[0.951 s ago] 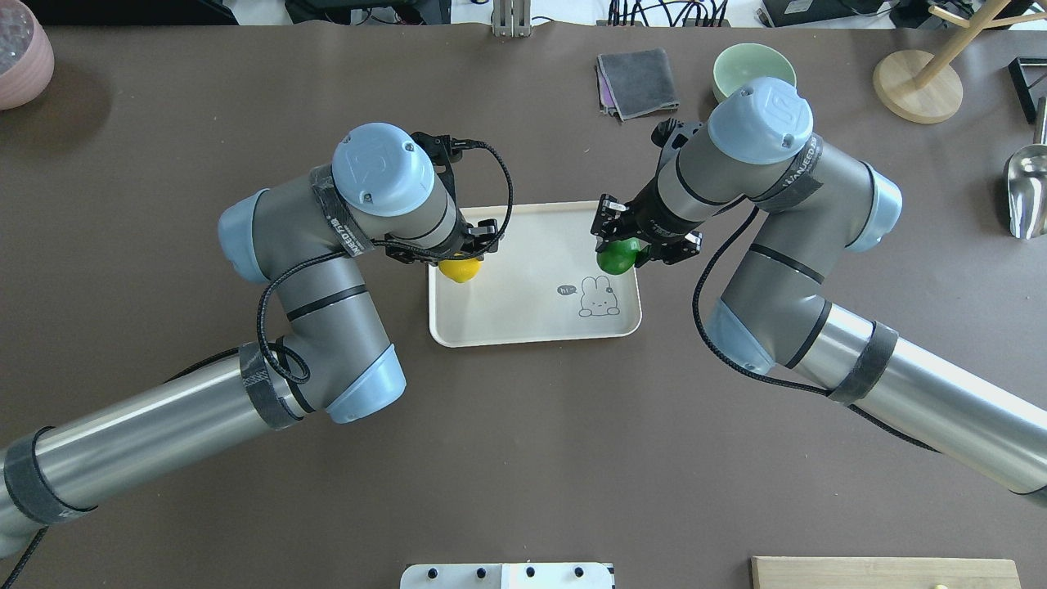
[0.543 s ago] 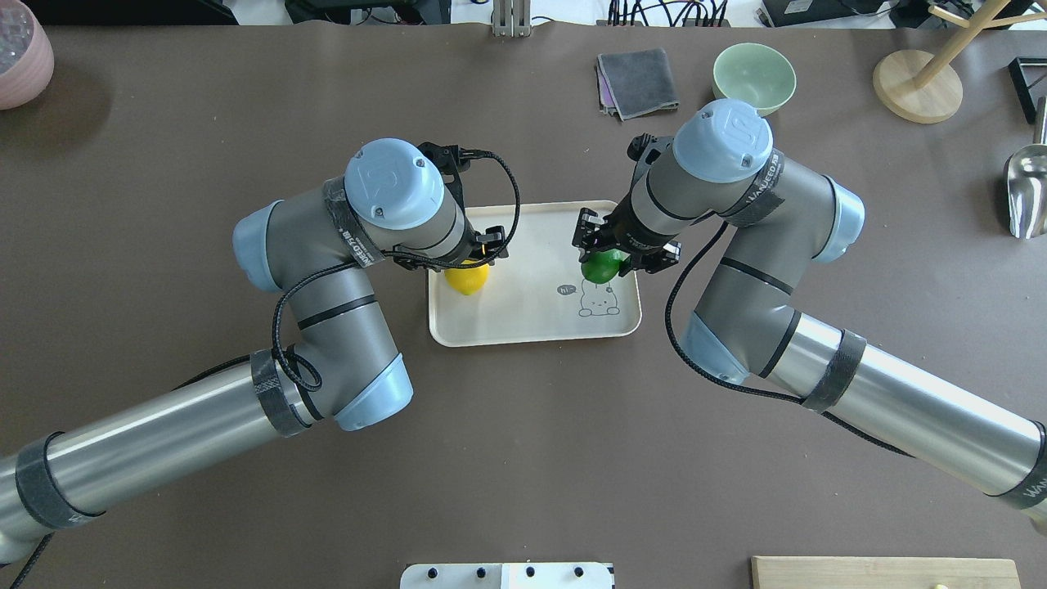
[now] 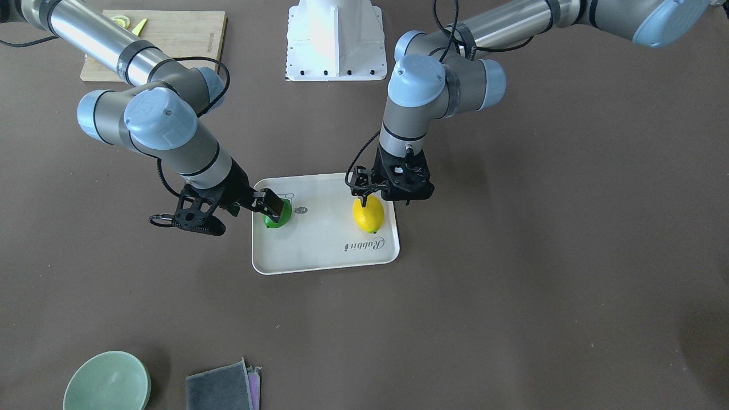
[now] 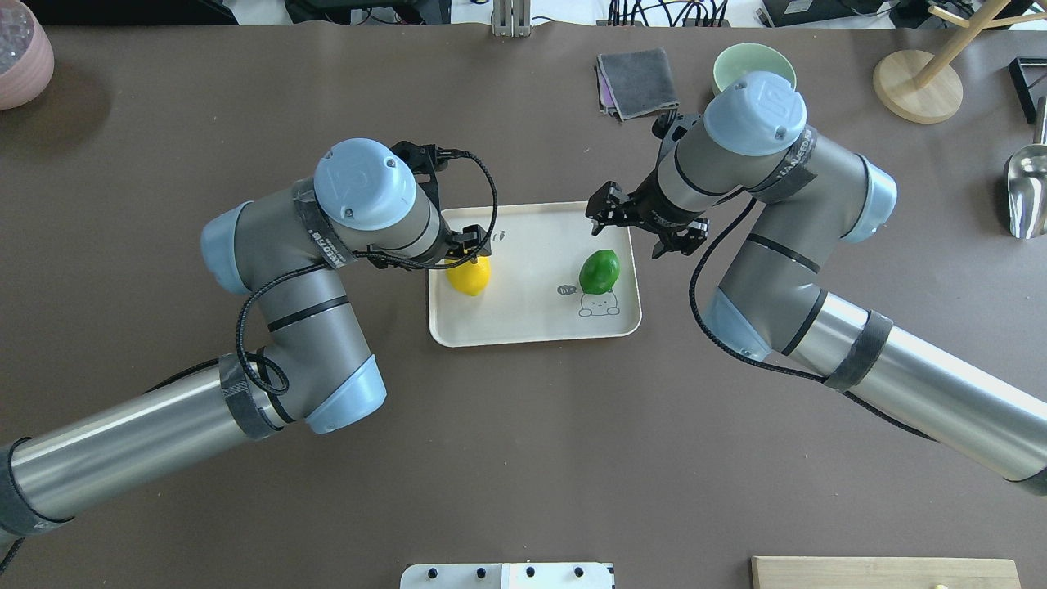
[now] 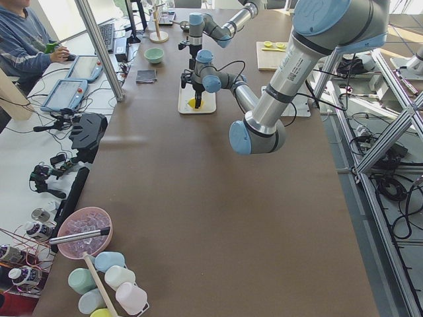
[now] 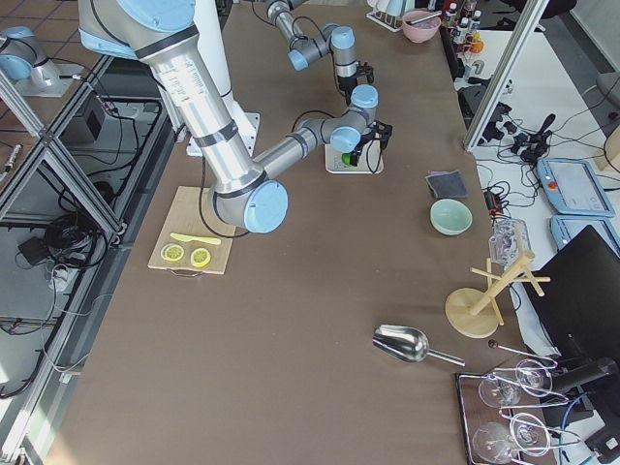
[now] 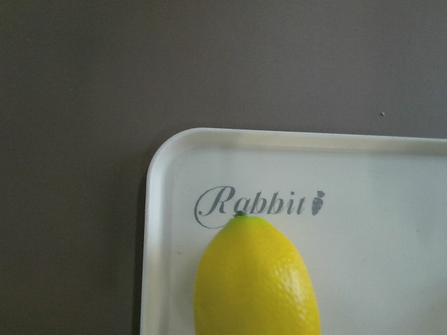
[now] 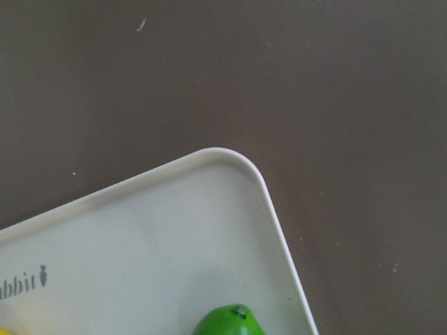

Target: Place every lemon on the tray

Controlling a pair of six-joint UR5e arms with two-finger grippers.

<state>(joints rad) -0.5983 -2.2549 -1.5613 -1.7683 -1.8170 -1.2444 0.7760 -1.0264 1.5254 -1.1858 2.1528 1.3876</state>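
The off-white tray (image 4: 532,327) lies mid-table; it also shows in the front view (image 3: 319,256). The yellow lemon (image 4: 468,276) lies on its left part, next to the "Rabbit" script in the left wrist view (image 7: 255,279). The green lemon (image 4: 599,271) lies on its right part over the rabbit drawing; its tip shows in the right wrist view (image 8: 230,322). My left gripper (image 3: 384,199) hovers open just above and behind the yellow lemon (image 3: 368,215). My right gripper (image 4: 642,227) is open and empty at the tray's far right corner, apart from the green lemon (image 3: 277,216).
A green bowl (image 4: 748,57) and a grey cloth (image 4: 638,82) lie beyond the tray at the back right. A wooden stand (image 4: 916,86) and a metal scoop (image 4: 1026,192) are at the far right. A cutting board (image 3: 171,40) with lemon slices lies near the robot base (image 3: 336,40).
My right gripper let go of the green lemon, which now lies on the tray, and drew back toward the far right. My left gripper let go of the yellow lemon.
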